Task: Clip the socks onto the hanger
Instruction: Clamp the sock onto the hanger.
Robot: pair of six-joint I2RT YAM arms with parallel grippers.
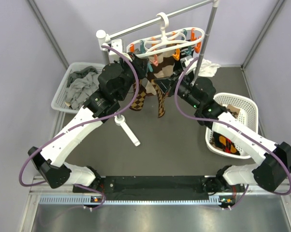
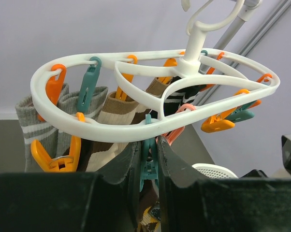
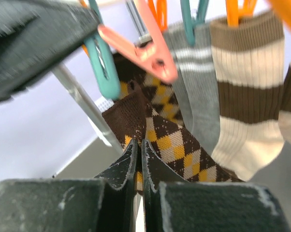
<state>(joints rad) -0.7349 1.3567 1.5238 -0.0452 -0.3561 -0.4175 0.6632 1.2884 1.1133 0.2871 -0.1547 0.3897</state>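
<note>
Argyle sock [image 3: 174, 140], pinched in our right claw [image 3: 139, 151], needed, we judged, to rise squarely into the teal clip [image 2: 148, 170] our left claw [image 2: 149, 154] squeezed at the hanger's [image 2: 102, 131] 6 o'clock.

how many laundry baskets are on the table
2: a white slatted plastic basket at the left with grey clothes, a white mesh plastic basket at the right. None seems hidden.

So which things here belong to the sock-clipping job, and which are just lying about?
Job: hanger, argyle sock in right gripper, teal clip in left gripper, right basket of spare socks.
Lying about: left basket, grey clothes, white cloth.
</note>
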